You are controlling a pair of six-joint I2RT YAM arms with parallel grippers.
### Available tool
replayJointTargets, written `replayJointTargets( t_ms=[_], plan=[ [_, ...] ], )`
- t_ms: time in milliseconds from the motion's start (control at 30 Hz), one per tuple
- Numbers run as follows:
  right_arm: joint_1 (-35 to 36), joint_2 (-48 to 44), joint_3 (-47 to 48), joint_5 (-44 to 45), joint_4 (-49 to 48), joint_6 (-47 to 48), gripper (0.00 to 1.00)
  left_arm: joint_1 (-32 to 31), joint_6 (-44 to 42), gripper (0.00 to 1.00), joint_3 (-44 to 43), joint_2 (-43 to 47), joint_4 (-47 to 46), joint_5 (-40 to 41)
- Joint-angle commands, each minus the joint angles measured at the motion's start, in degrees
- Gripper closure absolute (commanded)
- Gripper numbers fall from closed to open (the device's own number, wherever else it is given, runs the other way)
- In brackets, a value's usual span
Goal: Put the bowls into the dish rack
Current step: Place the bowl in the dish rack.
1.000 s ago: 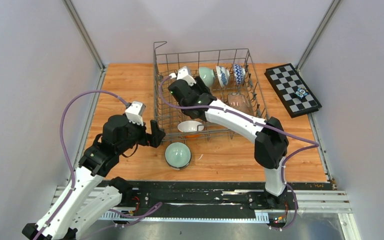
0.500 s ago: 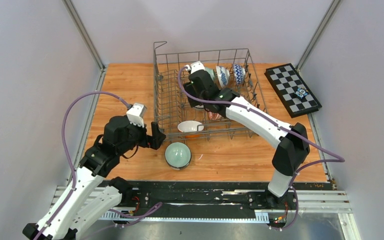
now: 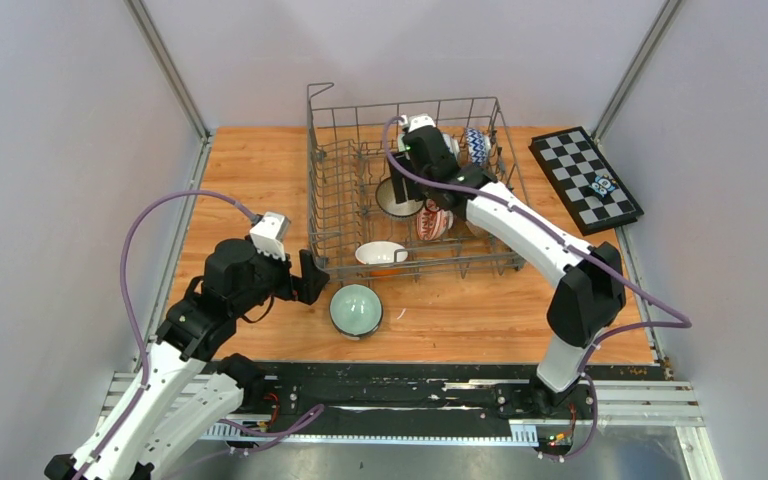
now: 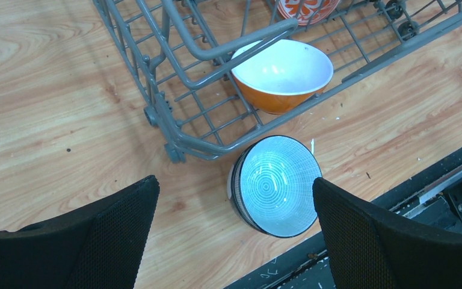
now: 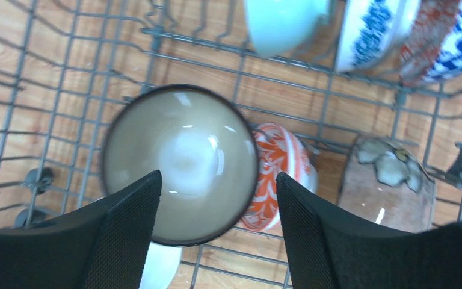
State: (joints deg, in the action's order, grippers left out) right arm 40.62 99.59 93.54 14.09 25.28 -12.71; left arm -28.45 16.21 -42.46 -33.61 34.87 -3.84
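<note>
The grey wire dish rack (image 3: 325, 150) holds several bowls. A dark-rimmed beige bowl (image 5: 180, 162) leans among the tines, with a red-white bowl (image 5: 280, 174) beside it. My right gripper (image 5: 218, 176) hovers open just above the beige bowl (image 3: 398, 197), gripping nothing. An orange bowl (image 4: 283, 75) lies at the rack's front. A bowl with a pale blue ringed inside and dark outside (image 4: 275, 183) sits on the table just outside the rack (image 4: 180, 72). My left gripper (image 4: 234, 182) stands wide open above and left of that bowl (image 3: 356, 310).
Pale green (image 5: 283, 24) and blue-white (image 5: 376, 30) bowls stand along the rack's back row. A clear glass piece (image 5: 385, 186) lies in the rack's right part. A chequered board (image 3: 585, 180) lies on the table at the far right.
My right gripper has turned almost in place above the rack and its jaws have widened; the beige bowl now shows resting in the rack. My left arm has barely shifted.
</note>
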Motion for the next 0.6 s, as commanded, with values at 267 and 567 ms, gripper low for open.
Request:
replayJointTargets(
  t_ms=[267, 567],
  plan=[
    [-10.04, -3.35, -10.78, -12.90, -5.34, -15.88, 0.23, -0.38, -1.10, 0.00, 0.88, -0.38, -0.47, -0.88],
    [-13.58, 0.15, -12.64, -23.67, -9.50, -21.44, 0.37, -0.38, -1.18, 0.00, 0.97, -0.57, -0.67, -0.95]
  ],
)
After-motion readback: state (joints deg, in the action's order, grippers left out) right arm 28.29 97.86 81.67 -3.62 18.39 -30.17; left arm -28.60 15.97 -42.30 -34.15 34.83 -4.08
